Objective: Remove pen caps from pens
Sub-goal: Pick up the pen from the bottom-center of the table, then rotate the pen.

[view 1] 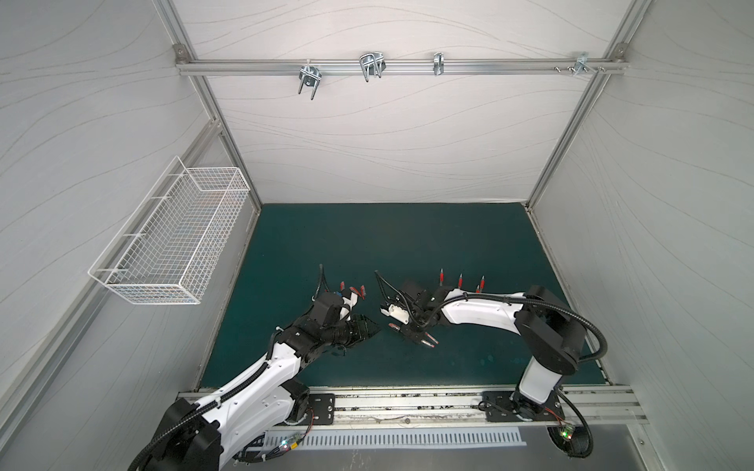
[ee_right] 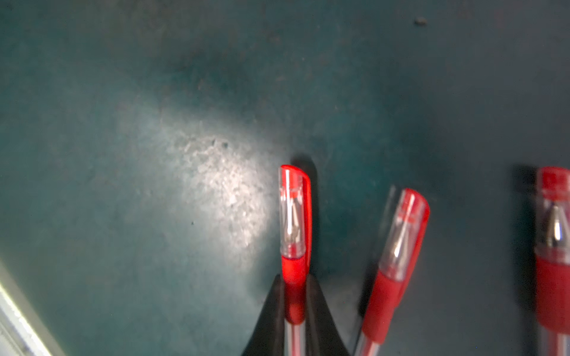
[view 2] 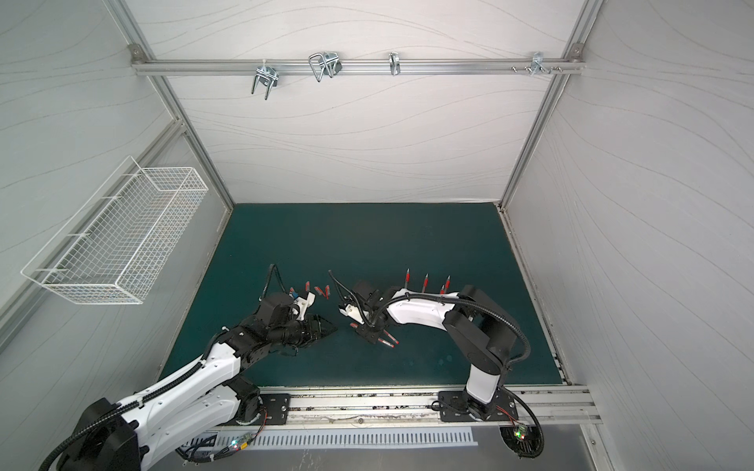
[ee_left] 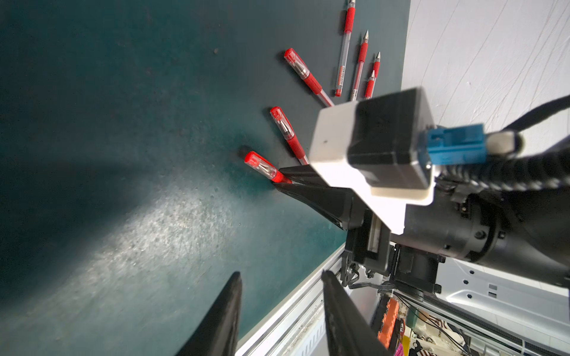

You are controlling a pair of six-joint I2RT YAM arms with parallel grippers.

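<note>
My right gripper (ee_right: 294,292) is shut on the red band of a capped pen (ee_right: 293,308) lying on the green mat. That pen's cap (ee_right: 293,212) sticks out past the fingertips, as also shown in the left wrist view (ee_left: 260,165) and in a top view (view 1: 393,327). Two more capped pens (ee_right: 398,246) (ee_right: 553,231) lie beside it. My left gripper (ee_left: 281,274) (view 1: 375,328) is open and empty, just left of that cap. Several uncapped pens (view 1: 460,280) (ee_left: 359,61) lie behind the right arm. Loose red pen caps (view 1: 359,290) lie behind the left wrist.
A white wire basket (view 1: 171,244) hangs on the left wall. Metal hooks (view 1: 371,65) sit on the back rail. An aluminium rail (view 1: 408,403) borders the front edge of the mat (view 1: 408,244), and white walls close in the back and sides.
</note>
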